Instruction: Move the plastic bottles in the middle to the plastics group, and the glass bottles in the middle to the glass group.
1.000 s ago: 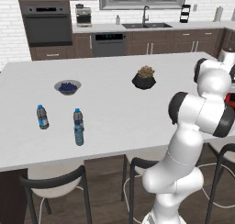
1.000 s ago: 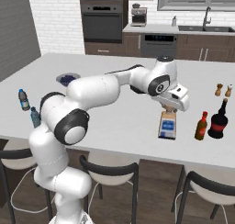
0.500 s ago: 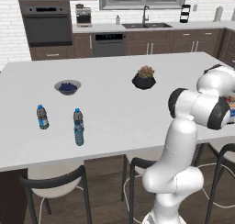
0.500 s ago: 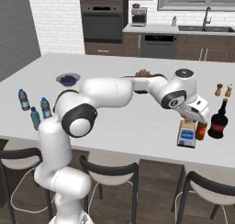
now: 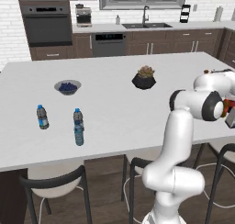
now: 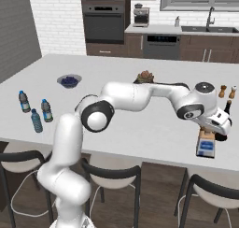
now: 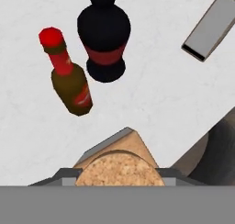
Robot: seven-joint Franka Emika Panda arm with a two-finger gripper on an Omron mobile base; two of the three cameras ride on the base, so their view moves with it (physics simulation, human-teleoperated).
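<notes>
My gripper [image 6: 211, 134] is shut on the squarish clear bottle [image 6: 206, 146] with the white-and-blue label, near the counter's front right edge. In the hand view its tan stopper [image 7: 120, 169] sits between my fingers at the bottom. Just beyond it stand the amber-brown bottle with a red cap [image 7: 69, 81] and the dark, nearly black bottle with a red band [image 7: 104, 39]. Far to the left stand two dark-grey water bottles [image 6: 23, 101] [image 6: 45, 110] and, close to them, the slim light-blue bottle [image 6: 36, 120]. In the left base view the gripper [image 5: 227, 114] is at the right edge.
A black plant pot [image 5: 144, 79] and a bowl of blueberries [image 5: 68, 86] stand mid-counter. Salt and pepper shakers [image 6: 228, 91] stand behind the dark bottle. Stools [image 6: 112, 173] line the counter's front edge. A grey tan-topped thing [image 7: 206, 28] stands on the counter, at the hand view's top right.
The arm has swung right and carried the squarish bottle from the counter's middle toward the amber and dark bottles near the right end.
</notes>
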